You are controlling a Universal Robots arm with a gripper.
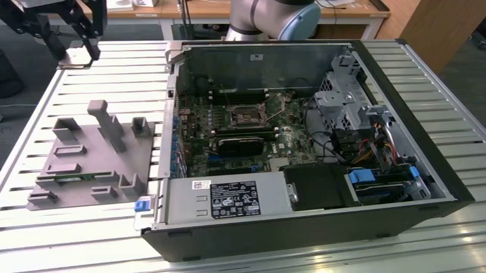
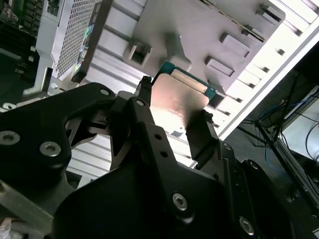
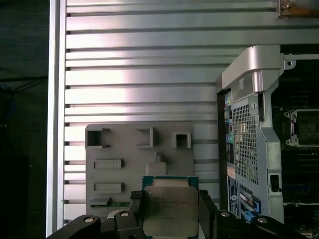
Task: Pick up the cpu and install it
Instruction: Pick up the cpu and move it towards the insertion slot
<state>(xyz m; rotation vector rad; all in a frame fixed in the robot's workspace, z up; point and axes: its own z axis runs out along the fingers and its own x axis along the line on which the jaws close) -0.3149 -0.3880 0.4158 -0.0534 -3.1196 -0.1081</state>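
The cpu (image 3: 169,206) is a flat square chip with a silvery top and a thin green rim. My gripper (image 3: 170,209) is shut on it, with black fingers (image 3: 135,200) against two opposite edges. In the second wrist view the cpu (image 2: 182,99) sits level between the fingers (image 2: 202,137) of the gripper (image 2: 174,117), above the slatted table. In the exterior view the gripper (image 1: 74,54) hangs at the far left with the cpu (image 1: 76,57) in it, well away from the open computer case (image 1: 304,227). The bare socket (image 1: 247,118) lies on the motherboard inside the case.
A grey parts holder (image 1: 91,159) with pegs and slots lies on the slatted table (image 1: 106,74) to the exterior view's left of the case. A green memory stick (image 1: 72,177) rests in it. Inside the case are a black finned block (image 1: 243,143), cables and drive cages.
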